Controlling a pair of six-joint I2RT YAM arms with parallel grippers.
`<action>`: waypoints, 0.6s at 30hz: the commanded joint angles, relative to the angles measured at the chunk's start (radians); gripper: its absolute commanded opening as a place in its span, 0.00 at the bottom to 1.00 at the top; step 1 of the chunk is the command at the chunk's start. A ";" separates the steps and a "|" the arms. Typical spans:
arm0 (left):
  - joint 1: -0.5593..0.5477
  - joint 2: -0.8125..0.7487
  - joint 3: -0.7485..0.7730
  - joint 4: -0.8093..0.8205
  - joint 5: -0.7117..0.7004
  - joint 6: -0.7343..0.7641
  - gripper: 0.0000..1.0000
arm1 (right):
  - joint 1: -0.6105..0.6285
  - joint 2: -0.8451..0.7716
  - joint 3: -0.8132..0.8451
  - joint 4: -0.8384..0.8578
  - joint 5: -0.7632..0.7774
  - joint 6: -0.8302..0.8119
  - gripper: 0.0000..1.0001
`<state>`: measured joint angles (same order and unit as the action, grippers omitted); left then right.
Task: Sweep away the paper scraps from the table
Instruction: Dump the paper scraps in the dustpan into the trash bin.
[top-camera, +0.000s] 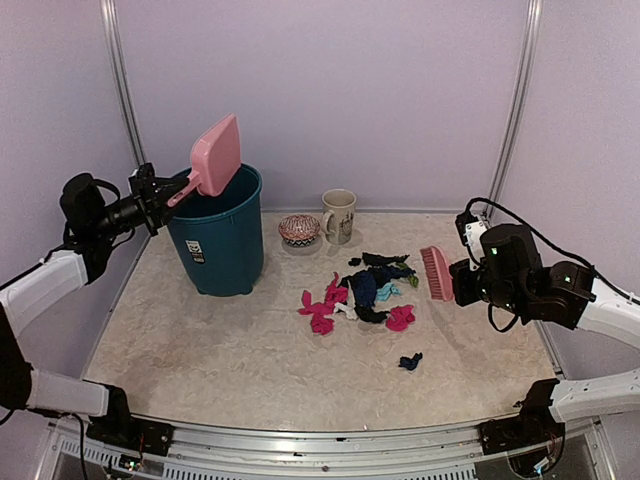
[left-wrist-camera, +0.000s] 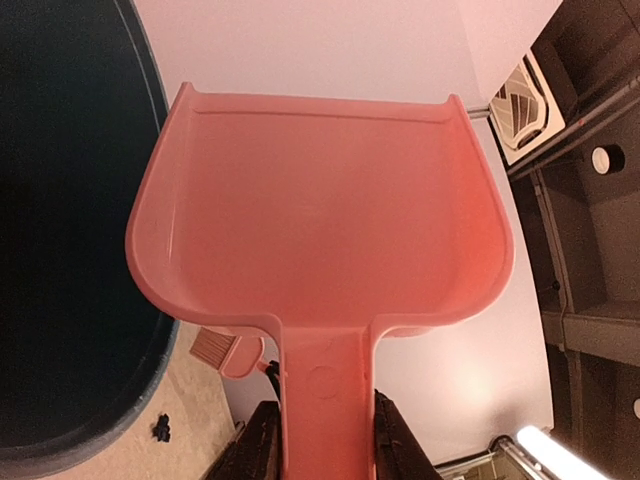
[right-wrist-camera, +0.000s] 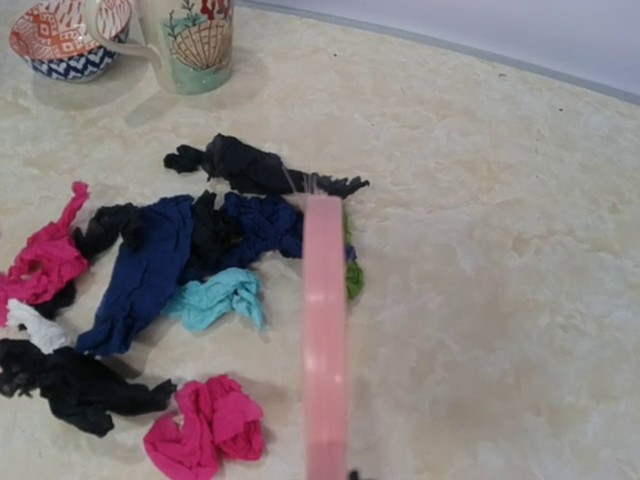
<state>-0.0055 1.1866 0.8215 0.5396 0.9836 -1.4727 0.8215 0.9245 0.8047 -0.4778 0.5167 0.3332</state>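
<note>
The paper scraps (top-camera: 365, 292) lie heaped mid-tabletop (top-camera: 230, 340), in front of the mug (top-camera: 339, 215) and bowl (top-camera: 299, 230), with one dark stray (top-camera: 410, 361) nearer you. Your left fingers (left-wrist-camera: 392, 440) pinch the handle of the dustpan (left-wrist-camera: 320, 220), which is held tilted above the bin (top-camera: 220, 245); its tray looks empty. Your right fingers (top-camera: 460, 282) are pressed onto the brush (top-camera: 436, 272), which hangs just right of the heap. I'd set the dustpan down on the heap's left side, lip tight to the surface. Then drag the brush leftward in short, low strokes so scraps ride in rather than scatter. Stay clear of the mug and bowl, and collect the stray too.
</note>
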 joint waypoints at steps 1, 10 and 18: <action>-0.055 -0.002 -0.004 0.160 0.000 -0.075 0.00 | -0.013 -0.009 -0.004 0.030 0.008 0.006 0.00; -0.060 -0.065 0.074 -0.136 -0.058 0.129 0.00 | -0.014 -0.039 -0.012 0.018 0.003 0.022 0.00; -0.029 -0.065 0.093 -0.272 -0.071 0.253 0.00 | -0.013 -0.049 -0.001 0.006 0.001 0.016 0.00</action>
<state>0.0101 1.1515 0.8589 0.4057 0.9417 -1.3632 0.8211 0.8917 0.7994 -0.4767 0.5140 0.3397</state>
